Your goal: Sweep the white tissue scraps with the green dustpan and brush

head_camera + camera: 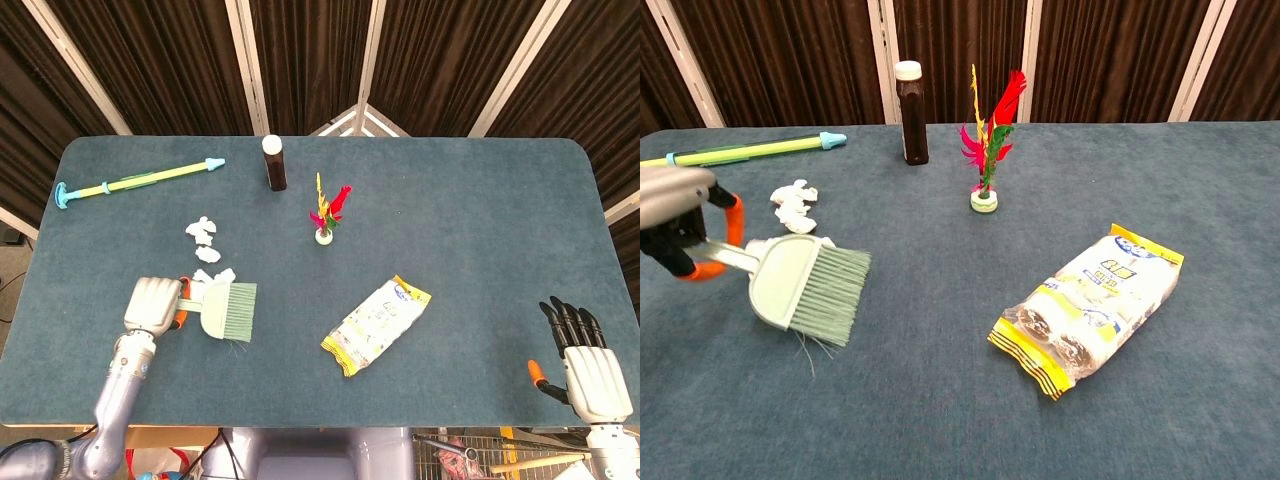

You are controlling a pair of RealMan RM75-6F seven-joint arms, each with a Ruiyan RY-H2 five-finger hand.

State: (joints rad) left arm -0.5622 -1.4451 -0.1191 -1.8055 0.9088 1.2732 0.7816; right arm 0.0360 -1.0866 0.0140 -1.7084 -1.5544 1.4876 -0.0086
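a: holding the green brush (805,283) by its handle in the left hand (152,303), near the left part of the front edge of the surface (470,215). lifted, going by the chest view, bristles tilted down.

b: and the right hand (586,362)?

a: parked off the front right corner, fingers straight and apart, holding nothing.

b: where are the white tissue scraps (203,231)?

a: one cluster toward the back of the brush, left part of the surface, apart from the bristles. another scrap (214,276) touching or just beside the top of the brush head.

b: dustpan?

a: not told apart from the brush in either view; possibly nested under it, can't say.

b: risks from here?

a: probably flicking scraps away instead of gathering them, light tissue catching on bristles coming down too fast. also a loose hold on a thin handle, letting the brush twist. also nothing placed to receive the scraps.

b: anything close enough to bump?

a: no. dark bottle (274,162), feather shuttlecock (326,213) and snack packet (376,324) sitting well apart, long yellow stick (138,179) near the back left corner.
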